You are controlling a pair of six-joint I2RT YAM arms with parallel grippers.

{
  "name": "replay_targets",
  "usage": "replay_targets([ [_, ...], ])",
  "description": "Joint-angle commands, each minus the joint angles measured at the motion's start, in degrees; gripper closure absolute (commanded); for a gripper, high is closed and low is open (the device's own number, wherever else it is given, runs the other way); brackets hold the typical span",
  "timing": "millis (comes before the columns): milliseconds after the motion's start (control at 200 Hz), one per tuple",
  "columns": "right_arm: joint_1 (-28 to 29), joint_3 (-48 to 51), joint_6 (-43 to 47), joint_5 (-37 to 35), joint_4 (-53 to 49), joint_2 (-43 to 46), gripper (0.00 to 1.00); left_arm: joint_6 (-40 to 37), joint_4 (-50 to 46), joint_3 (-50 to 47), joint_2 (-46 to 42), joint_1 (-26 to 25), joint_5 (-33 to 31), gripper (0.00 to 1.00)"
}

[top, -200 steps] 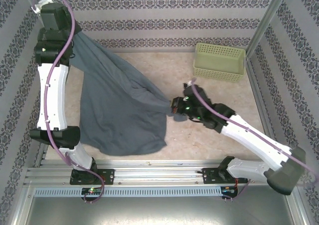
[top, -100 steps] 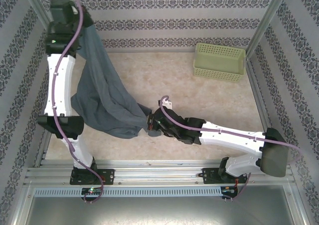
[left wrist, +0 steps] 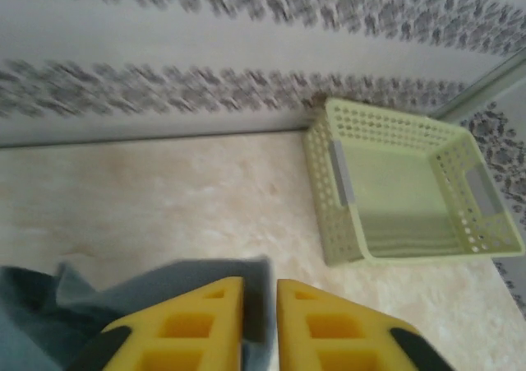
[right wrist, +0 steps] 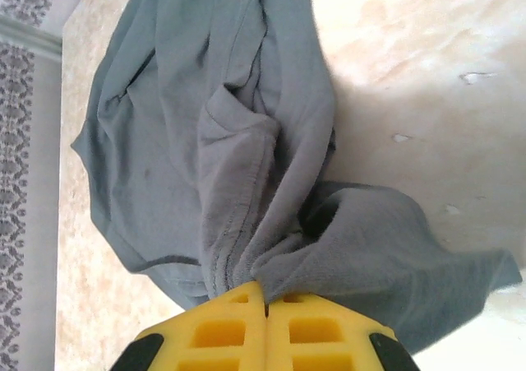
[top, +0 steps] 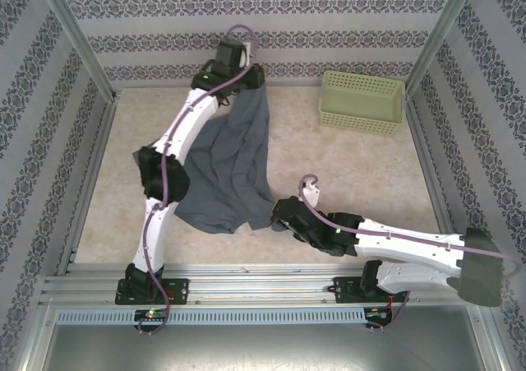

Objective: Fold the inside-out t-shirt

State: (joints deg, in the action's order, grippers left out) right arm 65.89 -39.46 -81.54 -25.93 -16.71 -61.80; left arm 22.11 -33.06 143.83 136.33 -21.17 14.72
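Left claw, reaching to the far edge of the table, nips an edge of the shirt between fingers set a narrow slit apart. Right claw, near the front edge, is pressed together on a gathered bunch of the same cloth. Shirt lies drawn out between the two grips as a long crumpled band, running from the far wall down the left-centre of the table, its lower part slumped in loose folds.

Progress: judged early. No flat spread, no aligned hem or sleeves and no crease can be seen, and whether the garment is inside out cannot be told. Left to do, on this judgement: lay it flat, then make every fold.

Surroundings: basket, empty, sits in the far right corner, well apart from the shirt. Obstruction: the left arm overhangs the cloth's left side.
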Motion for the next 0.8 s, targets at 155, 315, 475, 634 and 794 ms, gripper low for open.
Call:
replay_targets([
  [155,0.5,3.6,-8.4,-10.7,-9.8,8.5,1.0,-1.7,-22.8,15.2,1.6,0.0,-4.6,0.15],
  [315,-2.7,3.2,-5.1,-9.7,-11.2,10.4,1.0,0.4,-37.8,3.8,-10.6,0.3,-15.8,0.04],
  [475,-7.9,1.9,0.1,-5.9,-10.3,10.7,1.0,6.2,-12.5,-46.6,-41.6,-0.4,-17.0,0.03],
  [634,-12.8,-0.4,5.0,-2.9,-10.0,9.4,1.0,13.2,-5.3,-74.7,-63.0,-1.7,-16.8,0.07],
  [794,-17.6,-1.0,7.7,0.6,-7.9,7.6,1.0,18.9,-3.2,-91.8,-74.0,-11.4,-17.8,0.09],
])
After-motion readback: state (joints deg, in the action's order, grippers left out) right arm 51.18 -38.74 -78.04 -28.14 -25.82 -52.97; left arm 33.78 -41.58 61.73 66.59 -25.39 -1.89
